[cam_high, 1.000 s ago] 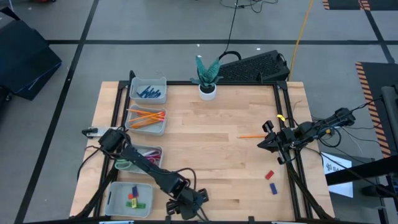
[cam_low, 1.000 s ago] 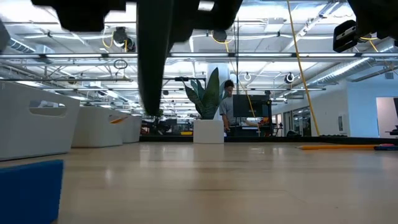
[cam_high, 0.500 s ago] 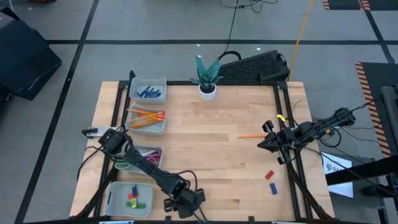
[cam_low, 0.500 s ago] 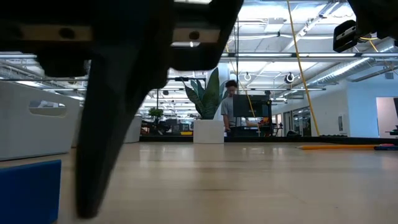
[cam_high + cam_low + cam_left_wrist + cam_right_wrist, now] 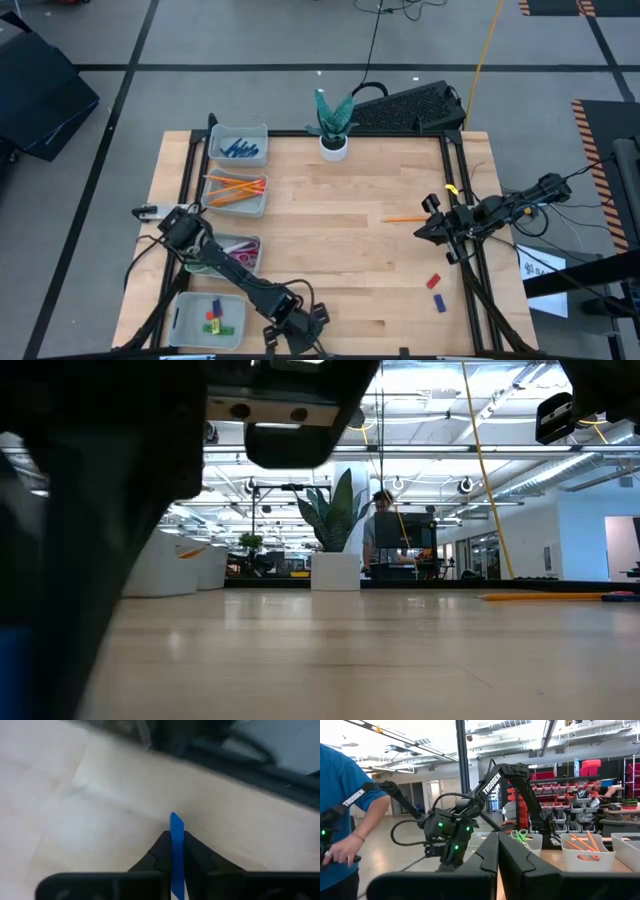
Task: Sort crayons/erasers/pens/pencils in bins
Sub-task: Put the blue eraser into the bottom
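Note:
My left gripper (image 5: 298, 326) is at the table's near edge, just right of the bin with erasers (image 5: 208, 318), and is shut on a blue eraser (image 5: 176, 845). It fills the left of the low view as a dark mass (image 5: 110, 510). My right gripper (image 5: 418, 232) waits shut at the table's right edge, holding nothing (image 5: 497, 855). An orange pencil (image 5: 404, 218) lies flat just left of it. A red eraser (image 5: 434, 281) and a blue eraser (image 5: 439, 302) lie flat near the right front. My left gripper pinches the blue eraser between its two fingers by the flat faces, so the thin edge (image 5: 176, 827) faces the wrist camera. The eraser's free end sticks out past the fingertips (image 5: 161, 842). The high view does not show the eraser.
Four bins stand in a column along the left side: pens (image 5: 240, 146), pencils (image 5: 238, 190), scissors (image 5: 236, 254), erasers at the front. A white plant pot (image 5: 333, 146) stands at the far edge. A person (image 5: 345, 810) stands beyond the table.
My left gripper has moved a little toward the table's left edge along the near edge, toward the eraser bin. In the low view it has swung closer to the camera and now covers the left of the picture. My right arm has kept still.

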Controlling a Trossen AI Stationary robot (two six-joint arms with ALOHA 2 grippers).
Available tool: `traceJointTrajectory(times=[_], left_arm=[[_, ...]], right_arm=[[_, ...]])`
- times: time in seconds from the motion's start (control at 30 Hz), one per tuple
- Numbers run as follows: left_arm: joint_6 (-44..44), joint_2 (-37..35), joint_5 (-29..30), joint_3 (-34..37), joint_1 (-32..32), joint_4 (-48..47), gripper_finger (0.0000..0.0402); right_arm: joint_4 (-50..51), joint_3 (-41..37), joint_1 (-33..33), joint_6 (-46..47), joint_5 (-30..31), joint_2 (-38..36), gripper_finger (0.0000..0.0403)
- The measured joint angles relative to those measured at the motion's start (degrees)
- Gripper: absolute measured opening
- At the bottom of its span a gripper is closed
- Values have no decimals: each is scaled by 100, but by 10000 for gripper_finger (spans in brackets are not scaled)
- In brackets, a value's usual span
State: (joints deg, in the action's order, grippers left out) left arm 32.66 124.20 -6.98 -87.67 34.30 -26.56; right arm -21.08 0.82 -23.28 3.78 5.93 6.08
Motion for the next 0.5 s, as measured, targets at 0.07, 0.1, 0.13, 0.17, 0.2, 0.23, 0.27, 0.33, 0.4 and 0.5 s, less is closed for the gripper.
traceJointTrajectory(times=[0.07, 0.1, 0.13, 0.17, 0.2, 0.23, 0.27, 0.33, 0.4, 0.5], left_arm=[[-263, -161, 334, -102, 77, -391, 25], [-445, -302, 404, -210, 118, -651, 24], [-692, -459, 423, -371, 167, -881, 20], [-1018, -635, 419, -550, 230, -1118, 17], [-1414, -831, 402, -695, 311, -1451, 17], [-1893, -1007, 366, -819, 381, -1836, 17], [-2387, -1177, 325, -907, 442, -2215, 17], [-3306, -1535, 260, -935, 580, -2824, 17], [-4290, -1931, 262, -929, 727, -3404, 17], [-5779, -2427, 404, -795, 1114, -4271, 20]], right_arm=[[-2, 0, -1, 0, 0, 1, 2], [-1, 0, -1, 0, 0, 0, 2], [-2, 0, 0, 0, 0, -2, 2], [-4, 0, -1, 1, 0, -2, 2], [-2, 0, -1, 1, 0, -2, 2], [2, 0, 0, 1, 0, -2, 2], [6, 0, 1, 1, 0, -2, 2], [7, 0, -1, 1, 0, 1, 2], [9, 0, 1, 1, 0, -2, 2], [8, 0, 0, 0, 0, -2, 2]])
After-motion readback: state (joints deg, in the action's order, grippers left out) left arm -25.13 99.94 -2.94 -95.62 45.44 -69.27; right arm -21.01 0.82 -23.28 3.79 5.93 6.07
